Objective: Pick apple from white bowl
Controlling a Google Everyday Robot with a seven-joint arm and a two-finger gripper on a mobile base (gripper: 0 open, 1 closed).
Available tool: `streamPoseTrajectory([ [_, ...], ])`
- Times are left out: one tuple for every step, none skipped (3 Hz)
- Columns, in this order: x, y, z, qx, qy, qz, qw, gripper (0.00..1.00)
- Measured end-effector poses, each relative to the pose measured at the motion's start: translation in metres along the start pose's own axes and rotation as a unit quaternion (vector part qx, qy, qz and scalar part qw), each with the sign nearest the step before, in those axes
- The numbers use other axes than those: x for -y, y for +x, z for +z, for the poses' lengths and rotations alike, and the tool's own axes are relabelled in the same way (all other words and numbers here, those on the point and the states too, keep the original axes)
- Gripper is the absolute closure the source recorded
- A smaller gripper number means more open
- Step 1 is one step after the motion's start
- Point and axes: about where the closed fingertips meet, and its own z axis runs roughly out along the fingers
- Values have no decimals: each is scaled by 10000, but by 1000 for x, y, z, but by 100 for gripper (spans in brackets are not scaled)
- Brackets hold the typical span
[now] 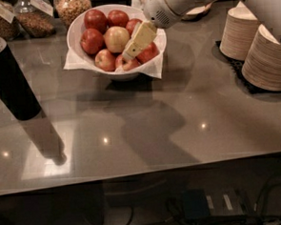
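Note:
The white bowl stands at the back middle of the grey counter, lined with a white napkin whose corners hang over the rim. It holds several apples, most red and one paler yellow-red apple near the middle. My gripper comes in from the upper right on a white arm. Its cream-coloured fingers reach down over the right side of the bowl, just above the red apples there and next to the pale apple. The fingers hide part of the apples beneath them.
A tall black cylinder stands at the left. Glass jars of dry food line the back left. Stacks of cream disposable bowls sit on a black mat at the right. The counter's front edge runs across the lower part of the view.

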Motion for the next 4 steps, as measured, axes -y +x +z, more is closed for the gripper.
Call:
streamPoseTrajectory([
  [9,-3,25,153,-163,61,9997,0],
  [15,-5,46,229,-279,125,9993,0],
  [16,-8,62,260,-371,138,9989,4],
  [13,-8,75,251,-454,151,9985,18],
])
